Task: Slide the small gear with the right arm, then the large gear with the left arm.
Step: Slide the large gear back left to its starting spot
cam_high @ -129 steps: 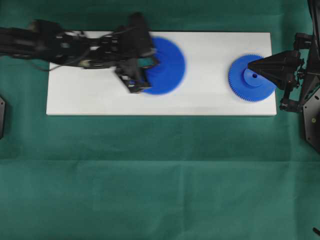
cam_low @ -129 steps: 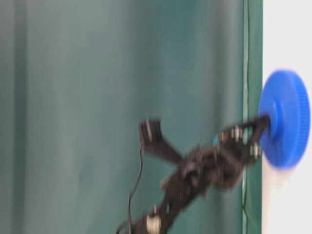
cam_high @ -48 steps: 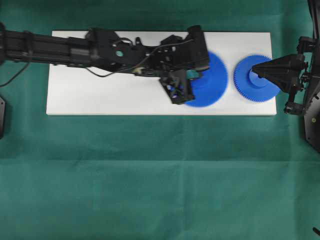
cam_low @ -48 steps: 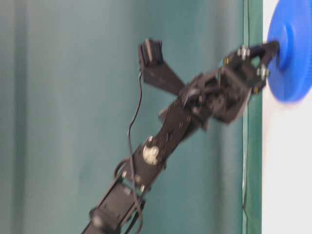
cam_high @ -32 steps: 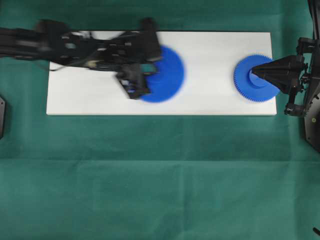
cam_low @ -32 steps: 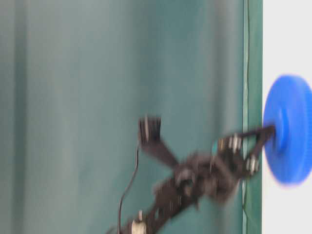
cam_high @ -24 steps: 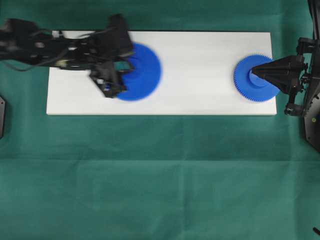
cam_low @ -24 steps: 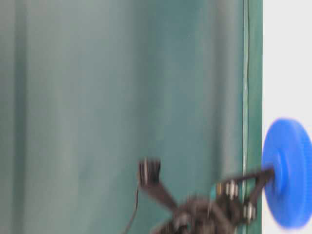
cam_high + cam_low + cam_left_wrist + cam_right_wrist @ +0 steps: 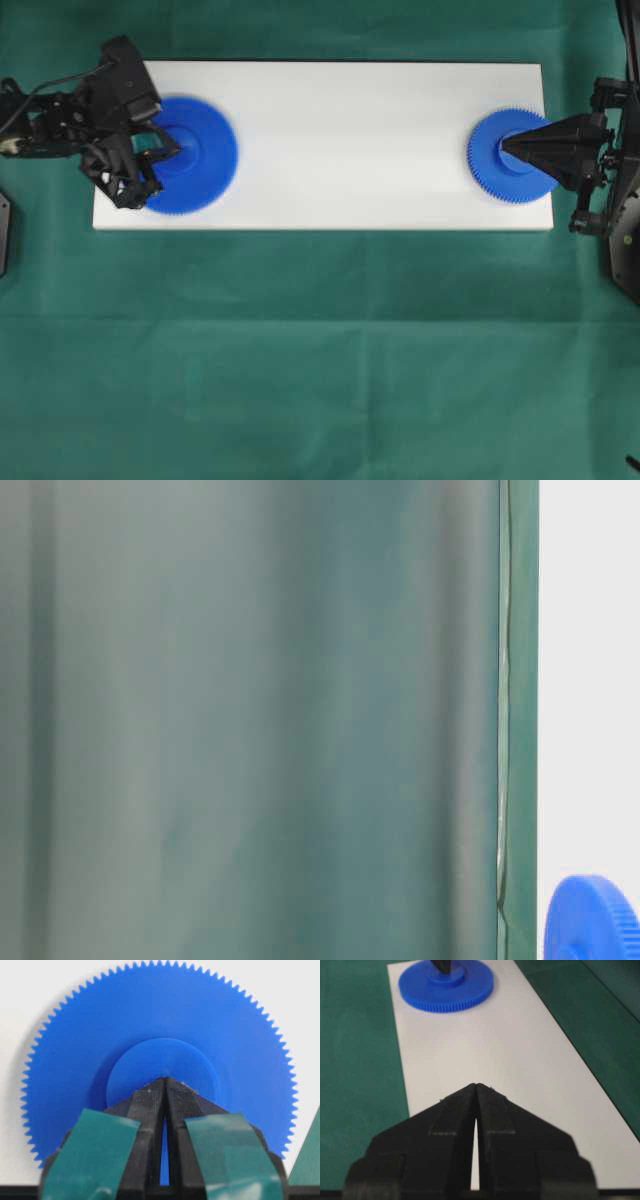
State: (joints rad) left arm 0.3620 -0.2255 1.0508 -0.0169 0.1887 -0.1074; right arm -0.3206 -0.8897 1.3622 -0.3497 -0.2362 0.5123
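Pressing down on the hub of the large gear point(image 9: 160, 1067), the left claw point(image 9: 165, 1082) has its tips closed together with only a thin slit between them, gripping nothing; it bears on the gear from above. This gear lies flat at the left end of the white board point(image 9: 350, 140), its rim close to the board's left and front edges, so I judge the main risk to be a further pull tipping it off onto the green tabletop point(image 9: 320, 350). Tips could also skid off the smooth hub.

Far across the board, the small gear point(image 9: 510, 157) lies flat near the right end, well apart from its partner. The right claw point(image 9: 508, 147) hovers part open well above it, holding nothing.

Both gears are round discs with no long axis; their hubs face straight up.
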